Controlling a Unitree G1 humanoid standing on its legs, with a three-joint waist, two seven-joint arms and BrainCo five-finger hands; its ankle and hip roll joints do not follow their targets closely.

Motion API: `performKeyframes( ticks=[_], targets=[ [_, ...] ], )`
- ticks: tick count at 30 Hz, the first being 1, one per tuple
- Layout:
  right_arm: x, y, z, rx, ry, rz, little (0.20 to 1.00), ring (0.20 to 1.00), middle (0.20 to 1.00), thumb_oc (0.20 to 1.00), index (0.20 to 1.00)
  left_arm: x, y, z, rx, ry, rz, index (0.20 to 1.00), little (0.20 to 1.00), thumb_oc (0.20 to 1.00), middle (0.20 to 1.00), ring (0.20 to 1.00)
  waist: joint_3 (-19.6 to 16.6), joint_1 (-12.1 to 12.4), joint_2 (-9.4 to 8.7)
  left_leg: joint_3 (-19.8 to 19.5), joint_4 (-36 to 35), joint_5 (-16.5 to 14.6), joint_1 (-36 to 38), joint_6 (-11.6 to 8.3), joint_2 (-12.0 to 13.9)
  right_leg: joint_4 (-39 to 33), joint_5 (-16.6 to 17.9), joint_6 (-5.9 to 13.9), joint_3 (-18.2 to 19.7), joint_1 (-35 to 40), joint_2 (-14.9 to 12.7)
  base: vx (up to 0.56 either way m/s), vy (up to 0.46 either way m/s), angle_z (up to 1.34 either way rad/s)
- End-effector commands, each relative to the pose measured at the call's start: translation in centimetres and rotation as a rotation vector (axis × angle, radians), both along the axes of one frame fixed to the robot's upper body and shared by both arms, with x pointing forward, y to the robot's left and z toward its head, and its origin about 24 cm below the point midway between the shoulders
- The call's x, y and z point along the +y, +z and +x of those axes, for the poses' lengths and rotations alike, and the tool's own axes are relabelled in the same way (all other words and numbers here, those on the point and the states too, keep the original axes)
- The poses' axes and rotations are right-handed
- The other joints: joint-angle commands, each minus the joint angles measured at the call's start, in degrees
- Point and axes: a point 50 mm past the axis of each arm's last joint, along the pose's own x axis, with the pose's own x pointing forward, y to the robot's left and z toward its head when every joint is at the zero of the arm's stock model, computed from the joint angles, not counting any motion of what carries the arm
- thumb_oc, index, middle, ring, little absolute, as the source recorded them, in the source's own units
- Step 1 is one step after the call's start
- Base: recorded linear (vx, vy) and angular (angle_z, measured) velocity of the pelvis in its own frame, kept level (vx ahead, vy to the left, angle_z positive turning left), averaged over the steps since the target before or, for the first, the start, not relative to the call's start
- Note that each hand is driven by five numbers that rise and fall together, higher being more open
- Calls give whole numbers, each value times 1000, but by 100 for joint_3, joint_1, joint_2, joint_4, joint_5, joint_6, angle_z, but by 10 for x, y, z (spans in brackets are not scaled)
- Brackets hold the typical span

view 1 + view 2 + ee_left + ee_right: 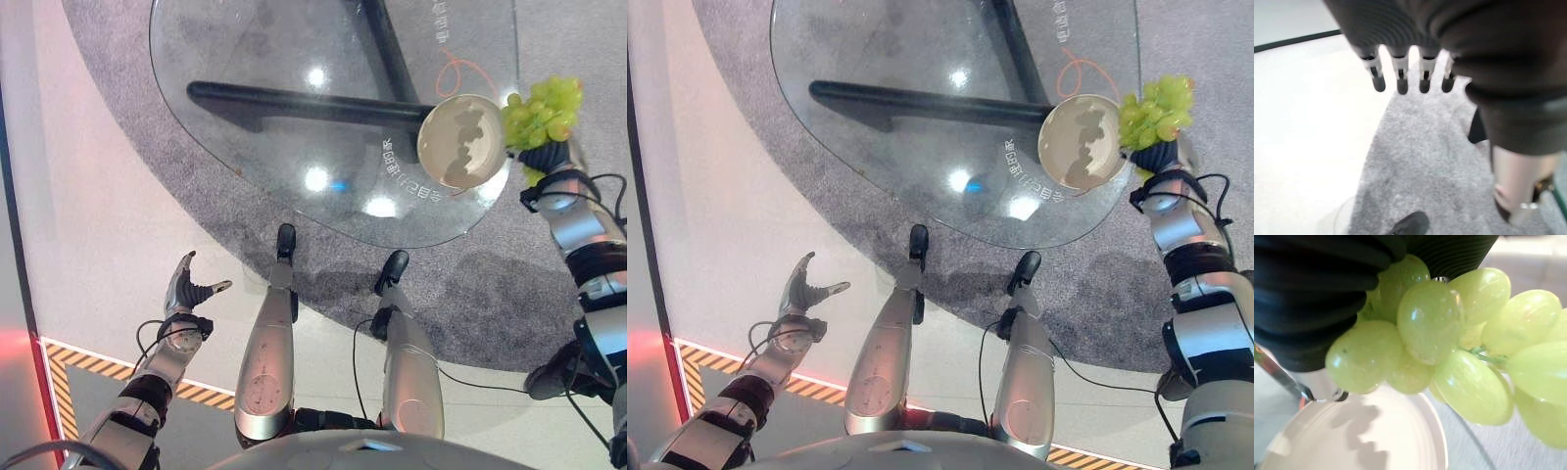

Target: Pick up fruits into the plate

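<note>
- Left eye view: right hand (545, 157) holds grapes (542, 110) at the plate's (460, 143) edge, on the glass table (294, 59); white lettering there — unreadable.
- Left wrist view: left hand (1400, 73) empty, fingers straight.
- Right wrist view: fingers clenched on grapes, above the plate.

Plate (460, 144): we see it on the glass table (274, 59), at the table's right near edge.
Grapes (542, 108): we see them in our right hand (546, 157), just right of the plate, well above its rim.
Carpet (470, 294): under the table.
Left hand (186, 286): low on our left, over the floor, well apart from the table.
</note>
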Motion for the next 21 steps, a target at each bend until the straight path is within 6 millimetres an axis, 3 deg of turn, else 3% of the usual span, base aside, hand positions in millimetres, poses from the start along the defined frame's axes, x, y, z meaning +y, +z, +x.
performKeyframes(
  ticks=[1,6,15,16,17,18,19,20,21],
  targets=[
    [-26,37,-15,-51,-135,-222,200,200,200,200,200,11,-4,-18,-2,17,43,1000,1000,1000,1000,1000,-118,2,121,-166,423,-609,-270,356,-814,1080,-795,-242,-14,-434,444,44,7,6],
    [-32,53,-16,-69,-216,-254,200,200,200,200,200,8,0,-17,-16,-11,54,1000,1000,1000,1000,1000,-118,96,263,-212,682,-620,-704,404,-910,1348,-826,-265,13,-877,381,52,14,10],
    [-42,52,-18,-29,-312,-244,200,200,200,200,200,3,3,-19,-36,-28,54,1000,1000,1000,1000,1000,-118,178,519,-228,944,-597,-1350,471,-979,1680,-871,-322,110,-1568,343,41,15,6],
    [-43,46,-18,-10,-315,-244,200,200,200,200,200,2,-1,-23,-19,-30,53,1000,1000,1000,1000,1000,-118,173,517,-231,986,-795,-1184,453,-992,1783,-1077,-272,193,-1446,333,31,36,7],
    [-47,47,-20,-3,-339,-236,1000,1000,1000,1000,1000,1,1,-21,-33,-32,50,1000,1000,1000,1000,1000,-118,202,582,-236,1001,-614,-1408,489,-1001,1757,-903,-333,123,-1647,326,96,6,9],
    [-49,41,-21,19,-341,-237,1000,1000,1000,1000,1000,1,-3,-25,-14,-35,46,1000,1000,1000,1000,1000,-118,199,589,-240,1038,-808,-1247,473,-1016,1848,-1103,-287,210,-1529,320,-43,69,9],
    [-51,45,-21,21,-347,-237,1000,1000,1000,1000,1000,0,-1,-23,-25,-39,44,1000,1000,1000,1000,1000,-118,222,635,-231,1006,-612,-1435,505,-1011,1760,-905,-340,133,-1683,314,90,13,9],
    [-52,38,-21,54,-348,-252,1000,1000,1000,1000,1000,-2,-5,-28,-12,-43,48,1000,1000,1000,1000,1000,-118,231,656,-221,1059,-814,-1275,489,-1024,1875,-1117,-293,216,-1571,286,18,37,5],
    [-52,38,-21,58,-347,-264,1000,1000,1000,1000,1000,-2,-5,-29,-16,-45,53,1000,1000,1000,1000,1000,-118,236,671,-217,1068,-815,-1284,491,-1025,1887,-1118,-293,219,-1584,278,88,4,1]
  ],
)
